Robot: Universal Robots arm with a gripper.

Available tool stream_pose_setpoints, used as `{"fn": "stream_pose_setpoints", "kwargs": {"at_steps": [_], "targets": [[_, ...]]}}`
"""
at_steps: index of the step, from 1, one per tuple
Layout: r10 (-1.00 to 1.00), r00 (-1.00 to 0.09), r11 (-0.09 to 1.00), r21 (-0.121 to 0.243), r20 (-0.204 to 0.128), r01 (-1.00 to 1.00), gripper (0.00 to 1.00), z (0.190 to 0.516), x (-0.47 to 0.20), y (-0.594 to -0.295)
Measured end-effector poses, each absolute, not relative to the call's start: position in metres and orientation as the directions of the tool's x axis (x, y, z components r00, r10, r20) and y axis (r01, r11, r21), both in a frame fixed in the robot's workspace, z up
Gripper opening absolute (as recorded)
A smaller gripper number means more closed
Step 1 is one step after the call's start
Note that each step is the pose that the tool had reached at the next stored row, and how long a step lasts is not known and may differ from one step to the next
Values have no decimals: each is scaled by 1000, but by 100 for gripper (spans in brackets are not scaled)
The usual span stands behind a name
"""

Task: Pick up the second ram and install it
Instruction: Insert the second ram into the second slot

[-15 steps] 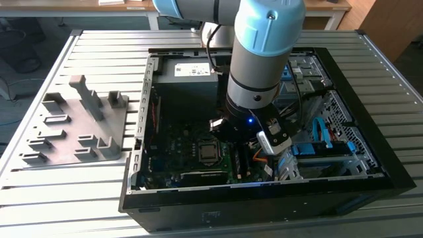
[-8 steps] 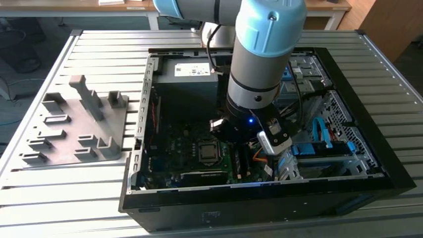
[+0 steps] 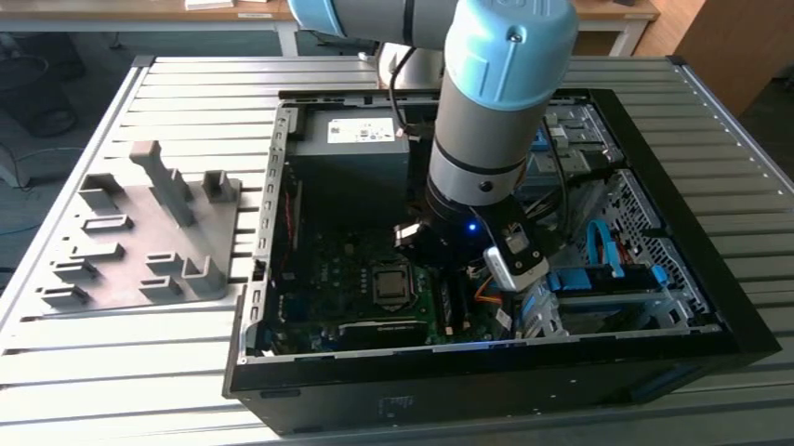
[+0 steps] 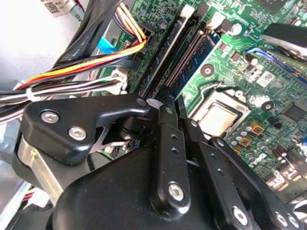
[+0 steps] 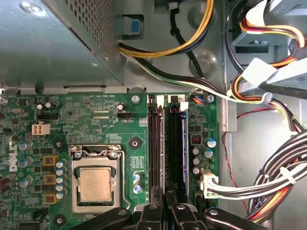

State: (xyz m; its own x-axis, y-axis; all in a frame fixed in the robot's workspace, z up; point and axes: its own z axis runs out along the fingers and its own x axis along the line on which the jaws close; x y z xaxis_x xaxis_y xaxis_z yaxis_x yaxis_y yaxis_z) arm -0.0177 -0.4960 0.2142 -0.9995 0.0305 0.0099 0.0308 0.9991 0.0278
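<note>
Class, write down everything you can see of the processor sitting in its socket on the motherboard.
The processor is a square chip with a dull, pale metal lid, lying flat and uncovered, with no cooler over it. A silvery metal frame clamps its edges. It sits on the green motherboard, beside the long dark memory slots, with a row of small capacitors along its other side. Nothing else touches it.

The board [image 5: 96,120] is green, its chip [image 5: 93,184] silver. The gripper [image 5: 164,194] is black; the wires [image 5: 163,52] are yellow and black. The arm [image 3: 490,139] is grey with a light blue cap. In the exterior view, at nine o'clock from the black case [image 3: 496,381], the rack [image 3: 137,232] is grey.
</note>
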Motion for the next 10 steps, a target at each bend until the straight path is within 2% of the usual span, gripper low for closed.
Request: {"fn": "stream_pose_setpoints", "kwargs": {"at_steps": [10], "targets": [[22, -1000, 999, 28, 11, 22, 14, 215, -18, -496]]}}
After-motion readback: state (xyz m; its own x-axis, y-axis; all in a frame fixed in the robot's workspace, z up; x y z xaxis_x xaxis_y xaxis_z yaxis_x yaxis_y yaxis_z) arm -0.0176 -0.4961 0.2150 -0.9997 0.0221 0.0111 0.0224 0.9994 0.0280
